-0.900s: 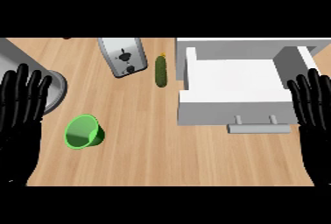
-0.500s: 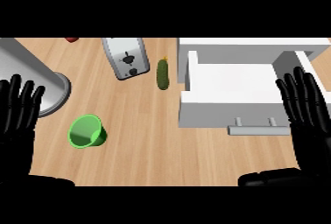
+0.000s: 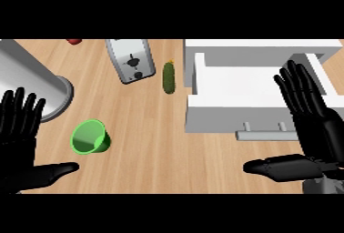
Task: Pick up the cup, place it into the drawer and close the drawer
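Green cup (image 3: 91, 136) standing upright on wooden counter (image 3: 161, 150), left of centre, well apart from white drawer (image 3: 259, 98) pulled open at right, handle (image 3: 269, 134) facing the viewer; left hand (image 3: 20, 136) just beside cup, fingers straight, thumb spread, holding nothing; right hand (image 3: 312, 123) over drawer's right edge, fingers straight, empty; dark pickle (image 3: 169, 77) and toaster (image 3: 129, 60) beyond; grey pot (image 3: 30, 82) at far left.

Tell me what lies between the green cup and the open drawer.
In the head view, only bare wooden counter lies between the green cup and the open drawer. The cucumber sits farther back, off that line.
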